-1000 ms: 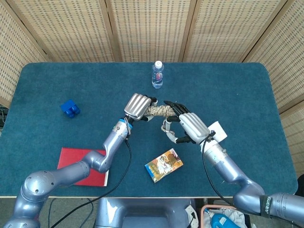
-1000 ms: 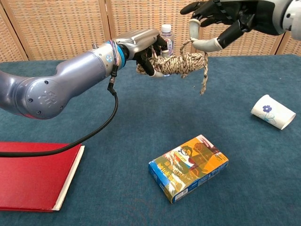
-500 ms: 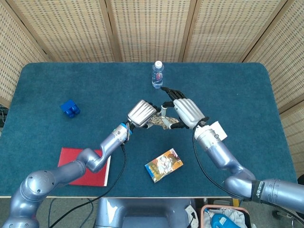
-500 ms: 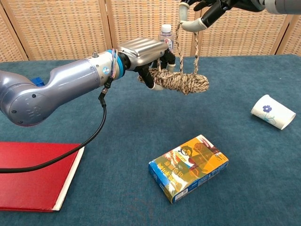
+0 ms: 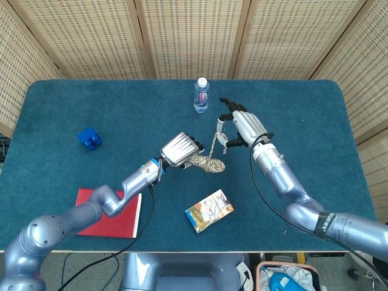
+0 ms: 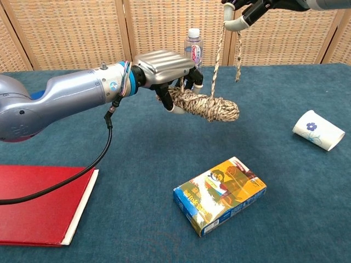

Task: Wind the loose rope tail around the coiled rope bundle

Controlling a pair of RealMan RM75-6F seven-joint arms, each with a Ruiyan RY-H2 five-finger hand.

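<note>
Above the table, left hand (image 6: 164, 68) gripping rope bundle (image 6: 205, 105), right hand (image 5: 242, 124) pinching rope tail (image 6: 218, 60), cropped in chest view.

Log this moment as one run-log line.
left hand: holds rope bundle above table | right hand: holds rope tail raised, taut | stage: winding underway

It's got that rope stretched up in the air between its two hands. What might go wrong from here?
The rope tail is only pinched between the right hand's fingertips, with its end dangling free, so it may slip off mid-wrap. The left hand grips just one end of the rope bundle, so a hard pull could tilt it or tug it out. A wide swing might tip the water bottle behind.
</note>
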